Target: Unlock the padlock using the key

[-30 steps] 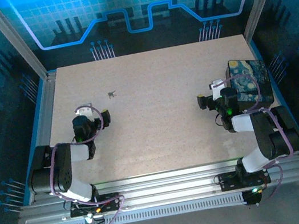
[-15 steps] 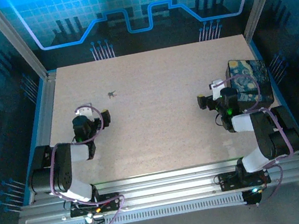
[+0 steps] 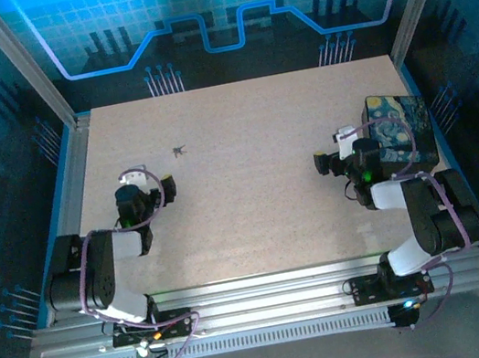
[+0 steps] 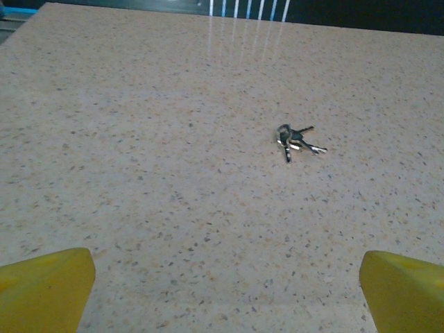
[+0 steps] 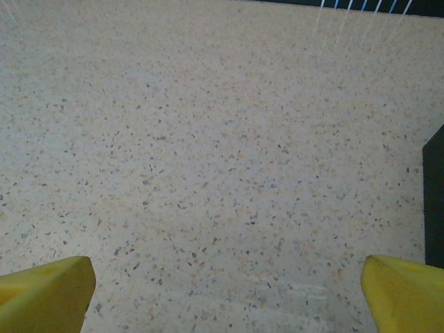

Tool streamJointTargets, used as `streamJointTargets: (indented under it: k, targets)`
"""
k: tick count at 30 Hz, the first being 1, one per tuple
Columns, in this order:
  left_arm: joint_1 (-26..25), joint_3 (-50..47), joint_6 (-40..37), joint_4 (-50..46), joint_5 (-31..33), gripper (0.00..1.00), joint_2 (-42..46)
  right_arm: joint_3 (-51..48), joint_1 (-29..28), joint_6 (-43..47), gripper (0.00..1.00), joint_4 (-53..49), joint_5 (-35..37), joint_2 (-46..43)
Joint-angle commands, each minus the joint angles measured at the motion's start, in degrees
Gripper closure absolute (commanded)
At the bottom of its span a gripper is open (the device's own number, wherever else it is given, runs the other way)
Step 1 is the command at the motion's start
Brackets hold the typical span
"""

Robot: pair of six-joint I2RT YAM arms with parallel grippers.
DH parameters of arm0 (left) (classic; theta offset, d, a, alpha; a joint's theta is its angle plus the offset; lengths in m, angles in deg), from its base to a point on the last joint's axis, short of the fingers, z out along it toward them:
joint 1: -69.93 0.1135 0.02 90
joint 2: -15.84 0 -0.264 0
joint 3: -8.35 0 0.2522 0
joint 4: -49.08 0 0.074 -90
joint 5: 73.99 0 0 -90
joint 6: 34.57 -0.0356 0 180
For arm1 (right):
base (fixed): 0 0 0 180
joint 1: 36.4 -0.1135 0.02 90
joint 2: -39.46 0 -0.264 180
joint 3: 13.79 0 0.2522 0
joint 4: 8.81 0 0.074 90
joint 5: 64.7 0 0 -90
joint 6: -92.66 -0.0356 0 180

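Note:
The key (image 3: pixel 180 150), a tiny dark metal bunch, lies on the speckled table left of centre and toward the back. In the left wrist view the key (image 4: pixel 297 141) lies ahead and slightly right of my fingers, well apart from them. My left gripper (image 3: pixel 151 180) hovers low just in front of it, open and empty, its yellow fingertips (image 4: pixel 48 281) spread wide. On the right side of the table my right gripper (image 3: pixel 335 149) is also open, holding nothing, over bare table between its fingertips (image 5: pixel 45 288). The padlock is out of view.
A black box with a blue-yellow swirling painted lid (image 3: pixel 401 134) sits at the table's right edge, close beside the right wrist; its dark side (image 5: pixel 434 201) shows in the right wrist view. Metal frame posts and rails border the table (image 3: pixel 255 213).

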Motion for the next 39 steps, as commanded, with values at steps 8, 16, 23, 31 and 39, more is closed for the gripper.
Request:
streamJointTargets:
  k: [8, 16, 23, 31, 39]
  targets:
    - [0.54, 15.45, 10.55, -33.43, 11.68, 0.01, 15.28, 21.27, 4.26, -8.30, 0.05, -43.15, -0.66, -10.38]
    - [-3.57, 25.49, 20.78, -57.50, 14.04, 0.01, 18.88, 29.74, 13.72, -13.00, 0.07, -56.16, 2.41, -7.79]
    - [-15.23, 31.87, 22.49, -69.37, 16.25, 0.01, 16.03, 33.41, 16.76, -13.59, 0.12, -59.67, -2.15, 0.54]
    - [-23.36, 38.04, 20.76, -73.06, 17.69, 0.01, 13.27, 34.44, 14.77, -13.44, 0.15, -62.82, -4.38, 6.66]
    - [-25.27, 38.05, 21.83, -72.13, 17.02, 0.01, 12.45, 28.02, 9.65, -17.12, 0.17, -59.84, -13.84, 4.99]
